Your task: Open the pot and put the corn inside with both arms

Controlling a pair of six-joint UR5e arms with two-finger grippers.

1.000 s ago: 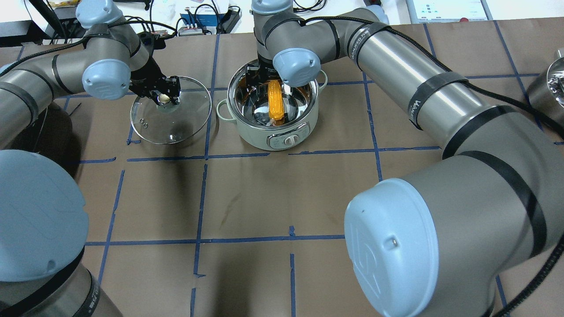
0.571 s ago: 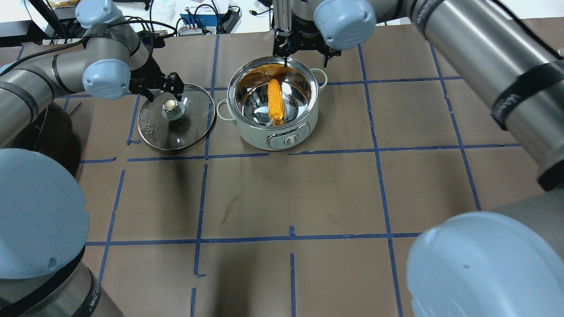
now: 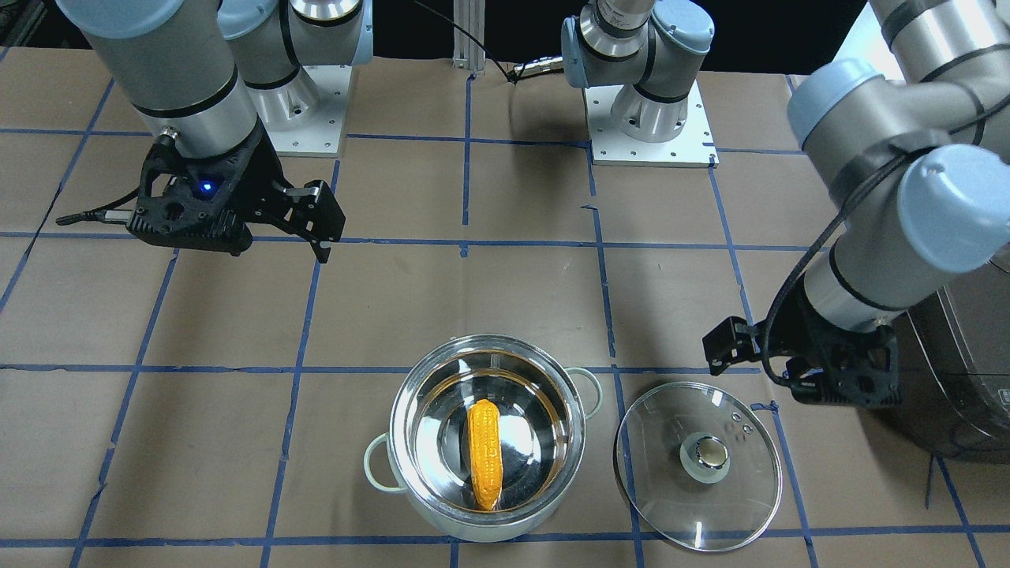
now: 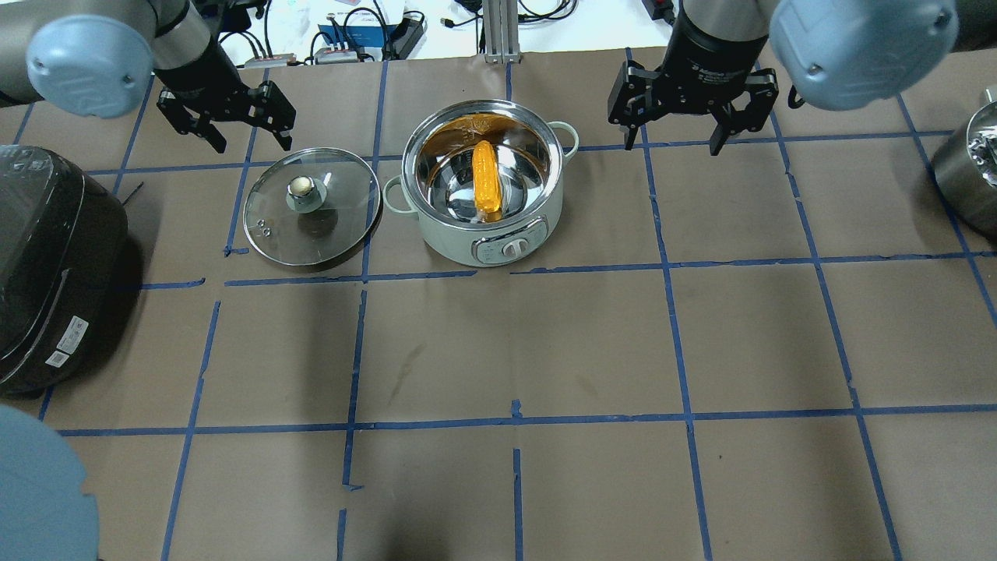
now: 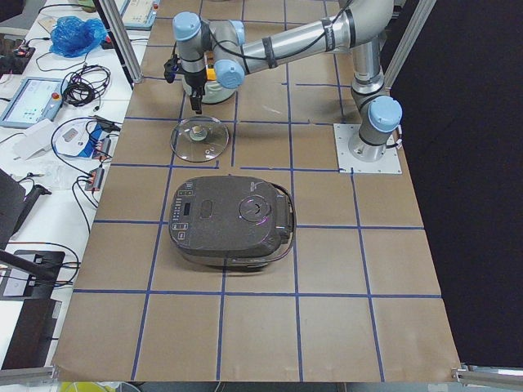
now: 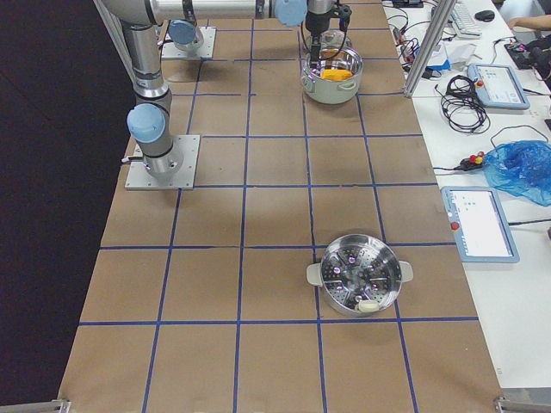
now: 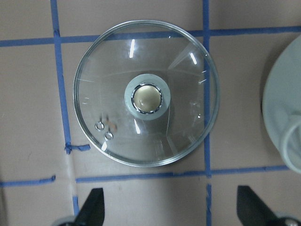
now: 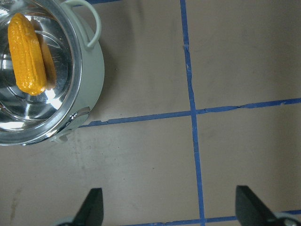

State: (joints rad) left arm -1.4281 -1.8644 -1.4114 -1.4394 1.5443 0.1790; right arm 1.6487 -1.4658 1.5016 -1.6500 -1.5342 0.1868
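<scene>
Both jaws gape; corn (image 4: 486, 179) lies in pot (image 4: 450, 236).

The left gripper (image 4: 251, 137) has released the lid (image 4: 339, 226) and pulled back to the upper left, while the right gripper (image 4: 672, 134) has left the pot (image 4: 459, 238) for the upper right.

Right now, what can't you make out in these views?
- Pot, left wrist view: only a sliver of its wall and one handle shows, cut off by the right edge.
- Rice cooker, overhead: cut off by the left edge.
- Steamer pot, overhead: cut off by the right edge. In exterior right, the small pale item inside is too small to identify.
- Dial on the pot's front, overhead: markings too small to read.
</scene>
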